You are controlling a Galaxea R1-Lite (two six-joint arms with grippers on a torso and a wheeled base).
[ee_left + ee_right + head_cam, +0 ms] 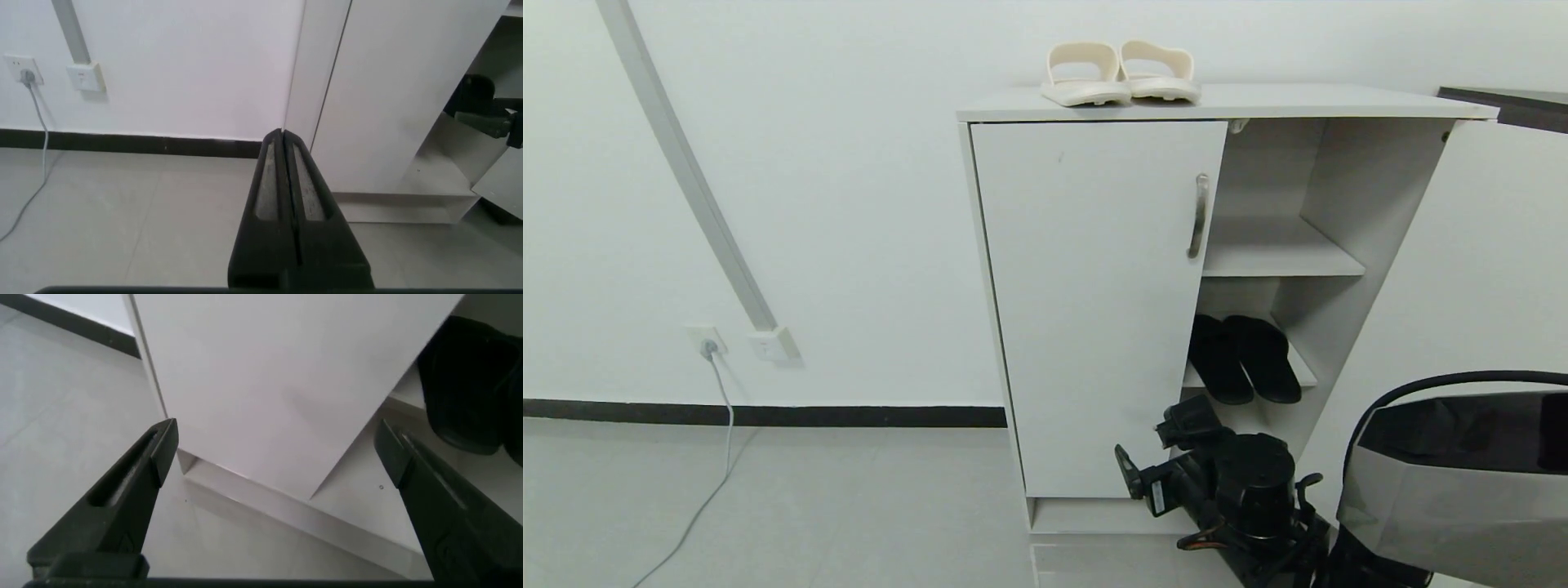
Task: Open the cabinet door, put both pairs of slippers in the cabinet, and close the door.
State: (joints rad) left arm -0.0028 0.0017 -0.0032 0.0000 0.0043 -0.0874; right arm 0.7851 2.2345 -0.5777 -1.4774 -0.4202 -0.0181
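Left end effector: closed, empty.
Right end effector: wide, empty.
Black slippers: inside cabinet.
Beige slippers: on its top.

You've got the pair of cream rubber slippers on top of the white wooden cabinet, its right door swung open. The pair of black slippers sits on the lower shelf, and the black right gripper is low by the closed left door.

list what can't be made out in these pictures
left door: head view, shut, hides the shelves behind it.
right door: head view, cut off by the picture's edge.
black slippers: right wrist view, cut off by the edge.
space under the slippers' shelf: head view, right arm covers it.
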